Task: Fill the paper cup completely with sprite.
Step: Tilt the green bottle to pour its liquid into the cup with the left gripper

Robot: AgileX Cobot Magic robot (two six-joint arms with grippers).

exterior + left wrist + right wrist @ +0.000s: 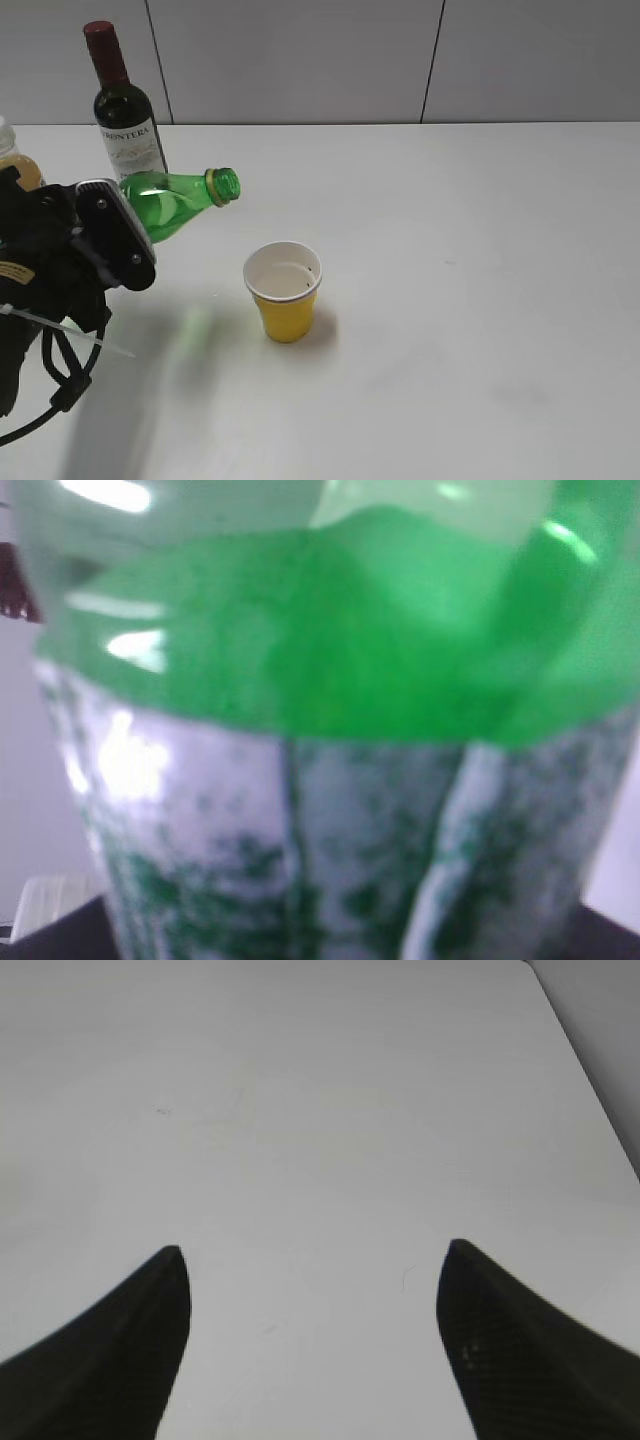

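The yellow paper cup (285, 290) stands upright near the table's middle, with no liquid visible inside it. The green sprite bottle (180, 200) is held tilted above the table, left of the cup, its uncapped mouth pointing right and slightly up; nothing flows out. My left gripper is shut on the sprite bottle; a black finger shows against it in the exterior view. In the left wrist view the bottle (330, 680) fills the frame, blurred, with its pale label band below. My right gripper (315, 1270) is open and empty over bare table; it does not show in the exterior view.
A dark wine bottle (125, 110) with a white label stands at the back left. An orange-brown juice bottle (15, 160) is partly cut off at the left edge. The white table (480, 300) meets a grey wall behind.
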